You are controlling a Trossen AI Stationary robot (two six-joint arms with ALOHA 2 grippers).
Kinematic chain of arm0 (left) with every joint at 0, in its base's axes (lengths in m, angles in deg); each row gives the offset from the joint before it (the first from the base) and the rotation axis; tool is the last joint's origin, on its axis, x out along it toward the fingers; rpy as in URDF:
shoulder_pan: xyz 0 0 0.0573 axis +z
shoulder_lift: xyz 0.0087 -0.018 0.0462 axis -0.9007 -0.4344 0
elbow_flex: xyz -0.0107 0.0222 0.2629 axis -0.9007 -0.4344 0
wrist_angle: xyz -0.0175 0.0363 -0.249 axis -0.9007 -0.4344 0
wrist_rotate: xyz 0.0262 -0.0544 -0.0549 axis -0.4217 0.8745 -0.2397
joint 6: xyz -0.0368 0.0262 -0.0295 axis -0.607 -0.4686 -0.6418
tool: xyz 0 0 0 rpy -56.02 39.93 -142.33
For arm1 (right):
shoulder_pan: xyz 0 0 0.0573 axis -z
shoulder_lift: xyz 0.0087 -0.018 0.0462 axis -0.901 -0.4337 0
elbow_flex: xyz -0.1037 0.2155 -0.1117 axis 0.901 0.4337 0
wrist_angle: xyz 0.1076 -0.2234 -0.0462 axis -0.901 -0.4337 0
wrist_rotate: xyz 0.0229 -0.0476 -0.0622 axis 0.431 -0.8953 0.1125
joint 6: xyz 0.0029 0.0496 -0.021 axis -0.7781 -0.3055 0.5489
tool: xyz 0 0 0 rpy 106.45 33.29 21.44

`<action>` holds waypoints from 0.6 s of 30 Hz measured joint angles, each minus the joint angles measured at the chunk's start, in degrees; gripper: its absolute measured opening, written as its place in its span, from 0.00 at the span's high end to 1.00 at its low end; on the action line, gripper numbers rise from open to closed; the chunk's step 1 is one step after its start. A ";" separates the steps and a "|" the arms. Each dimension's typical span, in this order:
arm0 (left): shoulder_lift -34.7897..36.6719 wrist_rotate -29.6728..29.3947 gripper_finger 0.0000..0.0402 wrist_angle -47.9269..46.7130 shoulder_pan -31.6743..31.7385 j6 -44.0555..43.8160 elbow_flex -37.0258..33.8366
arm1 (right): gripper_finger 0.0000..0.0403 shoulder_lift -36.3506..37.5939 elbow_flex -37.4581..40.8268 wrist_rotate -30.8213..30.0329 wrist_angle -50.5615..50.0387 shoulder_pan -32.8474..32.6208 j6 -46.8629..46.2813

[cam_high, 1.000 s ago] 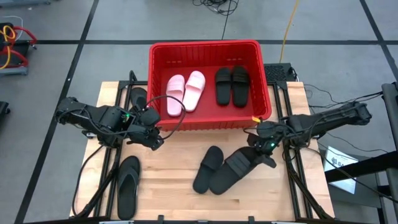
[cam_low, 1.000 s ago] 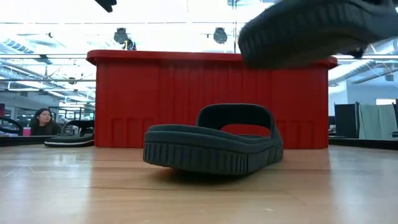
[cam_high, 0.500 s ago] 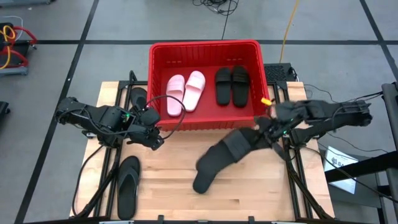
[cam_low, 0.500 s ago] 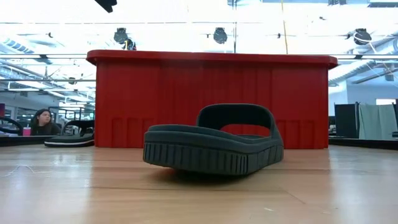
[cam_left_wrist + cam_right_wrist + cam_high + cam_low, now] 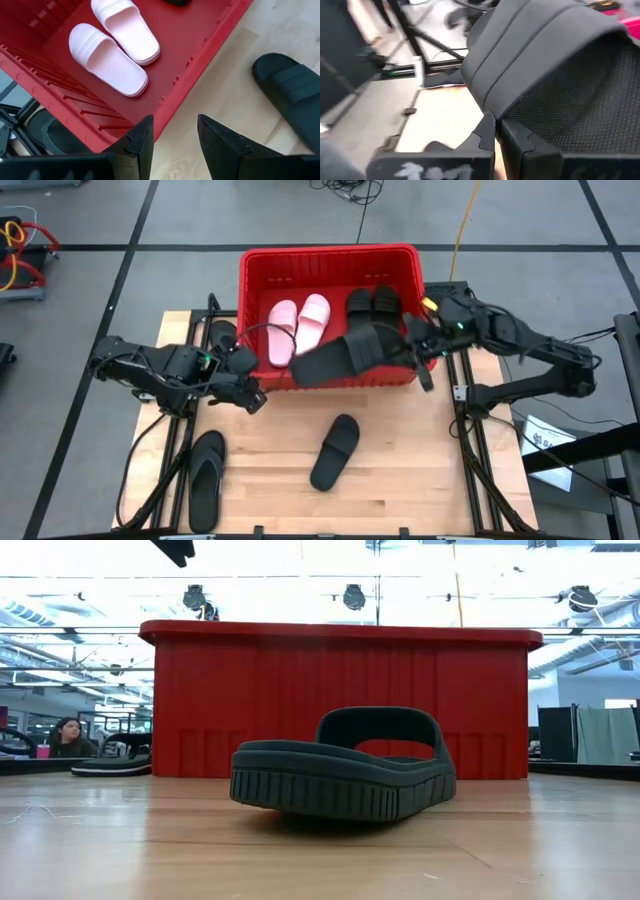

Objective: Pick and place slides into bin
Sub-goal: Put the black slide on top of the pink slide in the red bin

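Observation:
The red bin (image 5: 250, 310) stands at the table's far edge, holding a pale pink pair of slides (image 5: 297, 327) and a black pair (image 5: 372, 305). My right gripper (image 5: 413, 345) is shut on a black slide (image 5: 345, 355), which hangs over the bin's near right part. Another black slide (image 5: 335, 450) lies sole-down on the table in front of the bin (image 5: 340, 700). My left gripper (image 5: 255, 400) hovers open by the bin's near left wall with nothing between its fingers (image 5: 142, 140). A black flip-flop (image 5: 205, 480) lies flat at the near left. My right gripper pinches the black slide between its two shut fingers (image 5: 487, 132) at an edge of the wide ribbed strap (image 5: 492, 112). The fingers come nearly level from the table's right side. The slide is lifted clear and stretches away from the gripper toward the left, its free end (image 5: 300, 370) over the bin's near wall.
A second flip-flop (image 5: 222, 335) lies left of the bin, partly under the left arm and its cables. Bare wood shows either side of the slide (image 5: 340, 775) on the table. A person (image 5: 65, 735) sits in the room beyond.
My right gripper has risen and gone toward the table's far edge, still shut, carrying the black slide. The slide was already in the air near the other black slide; it has swung round and now hangs over the bin. The other slide stays in place.

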 joint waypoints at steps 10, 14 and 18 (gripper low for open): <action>2.47 0.04 0.63 0.09 0.12 -3.03 -0.02 | 1.00 -14.68 -14.38 7.31 -13.28 12.90 12.26; 4.53 0.02 0.63 0.14 0.12 -4.12 -0.03 | 1.00 -20.66 -20.75 7.23 -18.81 16.82 17.74; 6.64 -0.59 0.63 0.17 0.12 -4.48 -0.02 | 1.00 -26.10 -25.45 7.26 -21.63 19.80 22.70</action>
